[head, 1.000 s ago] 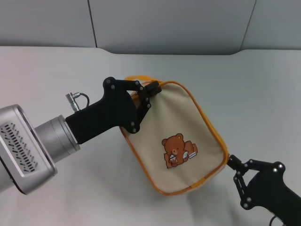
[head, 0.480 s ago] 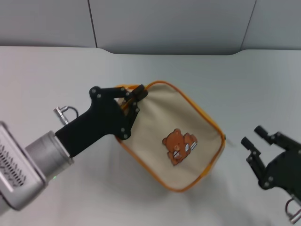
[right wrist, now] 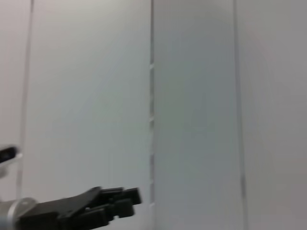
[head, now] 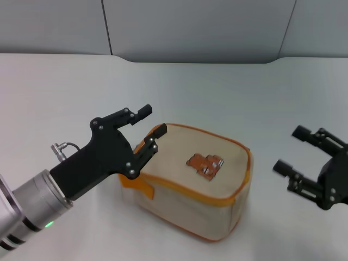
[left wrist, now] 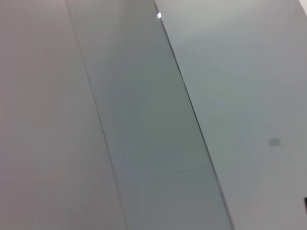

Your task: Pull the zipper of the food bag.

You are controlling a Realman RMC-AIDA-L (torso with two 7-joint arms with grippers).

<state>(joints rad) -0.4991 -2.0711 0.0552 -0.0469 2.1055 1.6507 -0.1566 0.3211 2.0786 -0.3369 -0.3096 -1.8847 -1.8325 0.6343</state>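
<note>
The beige food bag (head: 196, 187) with orange piping and a brown bear patch (head: 205, 163) rests on the white table in the head view. An orange band (head: 138, 187) shows on its near left side. The zipper's silver pull tab is not visible. My left gripper (head: 151, 120) is open, its fingers just above and beside the bag's left top corner, holding nothing. My right gripper (head: 291, 150) is open and empty to the right of the bag, apart from it. The left gripper also shows far off in the right wrist view (right wrist: 122, 201).
The white table (head: 65, 92) spreads around the bag, with a grey wall panel (head: 190, 27) behind its back edge. The wrist views show grey wall panels.
Both grippers have let go of the bag and opened. The bag has dropped from being held up and tilted to lying flat on the table. The right gripper moved up.
</note>
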